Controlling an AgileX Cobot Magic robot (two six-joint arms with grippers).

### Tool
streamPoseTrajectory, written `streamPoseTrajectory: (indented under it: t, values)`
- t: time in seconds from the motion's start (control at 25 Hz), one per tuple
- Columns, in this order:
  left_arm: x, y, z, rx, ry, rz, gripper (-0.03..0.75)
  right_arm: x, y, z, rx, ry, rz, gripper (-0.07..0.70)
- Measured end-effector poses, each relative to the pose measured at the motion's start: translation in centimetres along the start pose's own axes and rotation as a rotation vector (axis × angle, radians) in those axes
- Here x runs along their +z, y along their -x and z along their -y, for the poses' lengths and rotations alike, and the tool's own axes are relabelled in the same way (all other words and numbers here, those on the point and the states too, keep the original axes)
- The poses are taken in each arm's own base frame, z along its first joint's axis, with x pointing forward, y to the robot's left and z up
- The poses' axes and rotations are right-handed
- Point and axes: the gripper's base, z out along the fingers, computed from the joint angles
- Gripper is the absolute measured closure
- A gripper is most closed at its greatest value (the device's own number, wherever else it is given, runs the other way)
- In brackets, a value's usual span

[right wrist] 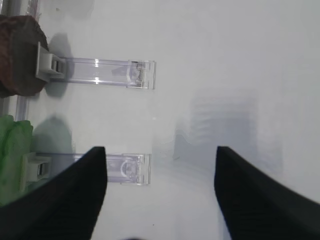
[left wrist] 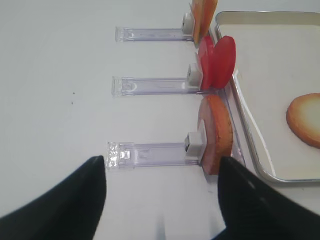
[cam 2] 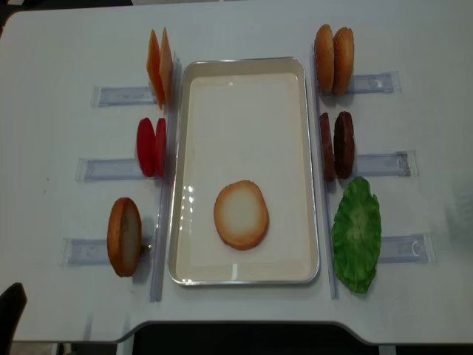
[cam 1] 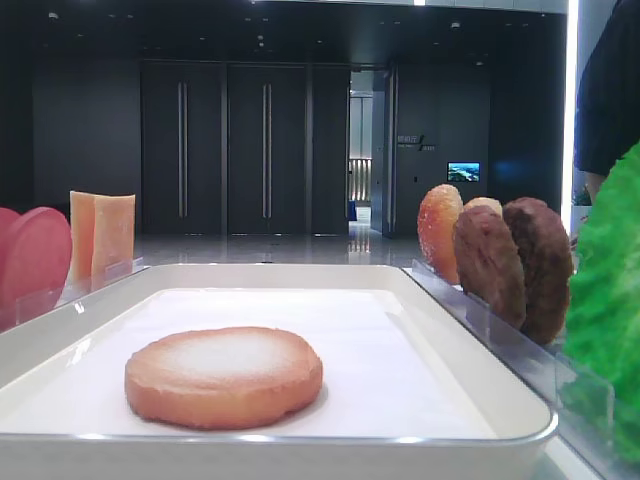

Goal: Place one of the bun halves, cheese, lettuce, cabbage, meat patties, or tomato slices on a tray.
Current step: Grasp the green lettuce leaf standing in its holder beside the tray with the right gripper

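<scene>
1. Exterior high realsense view: one bun half (cam 2: 241,214) lies flat on the tray (cam 2: 244,68), so the task has only just begun.
2. Right gripper (right wrist: 160,187) fingers spread wide, empty, over bare worktop (right wrist: 240,60).
3. Left gripper (left wrist: 162,192) fingers also apart, holding nothing.

Dark panelled wall (cam 1: 90,140) with tall double doors (cam 1: 225,150), glossy floor (cam 1: 280,250), small lit screen (cam 1: 463,172).
</scene>
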Motion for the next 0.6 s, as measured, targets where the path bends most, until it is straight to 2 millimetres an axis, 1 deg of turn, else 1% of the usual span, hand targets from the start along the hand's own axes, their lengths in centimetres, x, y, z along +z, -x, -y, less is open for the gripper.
streamPoseTrajectory:
  t: [0.12,0.24,0.52,0.6]
  values:
    - [0.0,0.0,0.0,0.0,0.0,0.0,0.181,0.7,0.5,0.1,0.0,0.003,-0.026,0.191]
    - [0.0,0.0,0.0,0.0,0.0,0.0,0.181,1.2,0.5,0.1,0.03,0.008,-0.063,0.192]
    - [0.0,0.0,0.0,0.0,0.0,0.0,0.181,1.2,-0.1,0.0,0.086,0.015,-0.136,0.192]
    - [0.0,0.0,0.0,0.0,0.0,0.0,0.181,1.2,-0.2,-0.2,0.103,0.04,-0.151,0.192]
